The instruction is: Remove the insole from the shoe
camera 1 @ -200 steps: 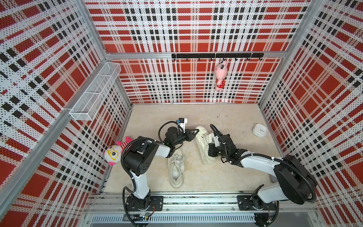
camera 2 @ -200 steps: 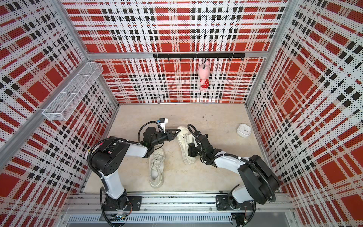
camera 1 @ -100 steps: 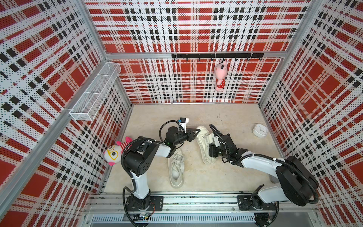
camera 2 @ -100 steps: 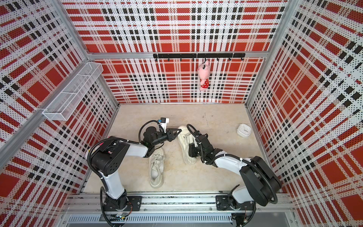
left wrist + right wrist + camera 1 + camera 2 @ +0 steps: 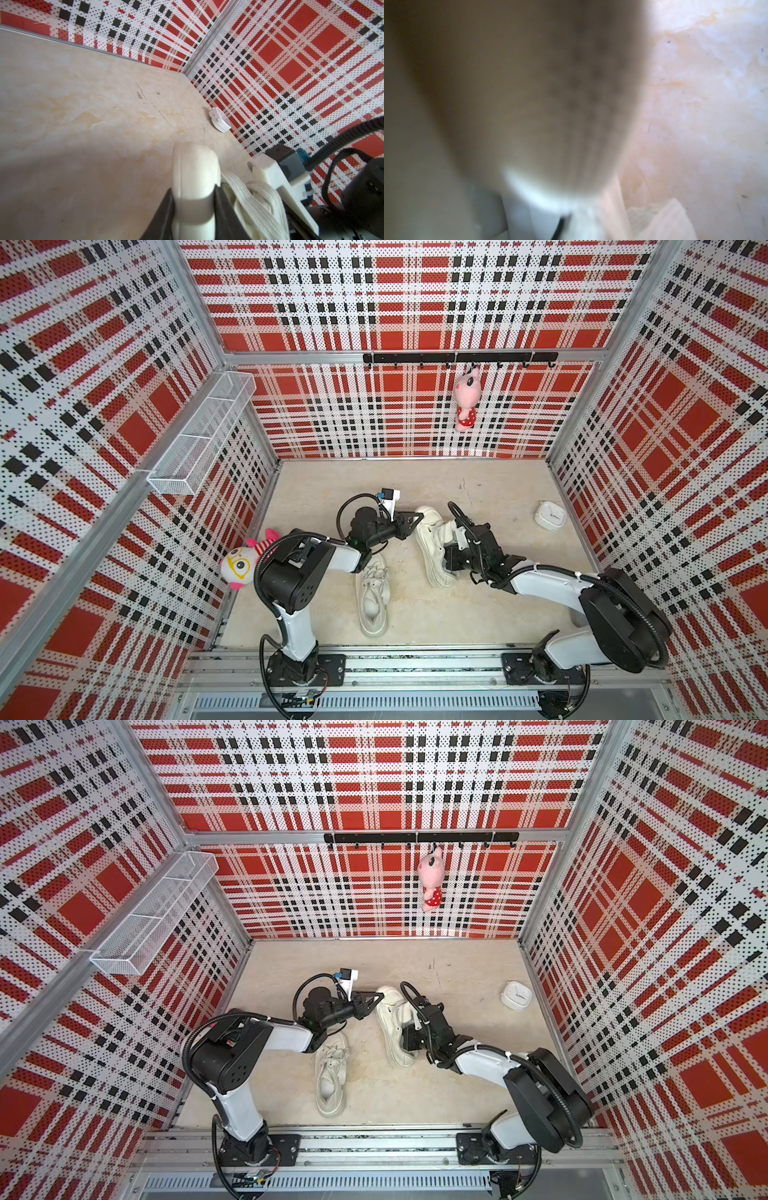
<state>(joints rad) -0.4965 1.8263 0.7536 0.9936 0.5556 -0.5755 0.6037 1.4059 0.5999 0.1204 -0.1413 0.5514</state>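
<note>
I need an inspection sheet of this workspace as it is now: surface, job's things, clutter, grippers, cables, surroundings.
Surface: beige table, few dark scuffs.
Job's things: worked shoe tipped on its side; insole not visible; second shoe flat, laces up.
Clutter: white clock; plush toy at the wall.
Grippers: left gripper shut on the worked shoe's toe; right gripper shut at its opening, contents hidden.
Cables: left-wrist loop, right-wrist loop, no snag seen.
Surroundings: plaid walls; mesh basket; pink plush hanging from hook rail.
</note>
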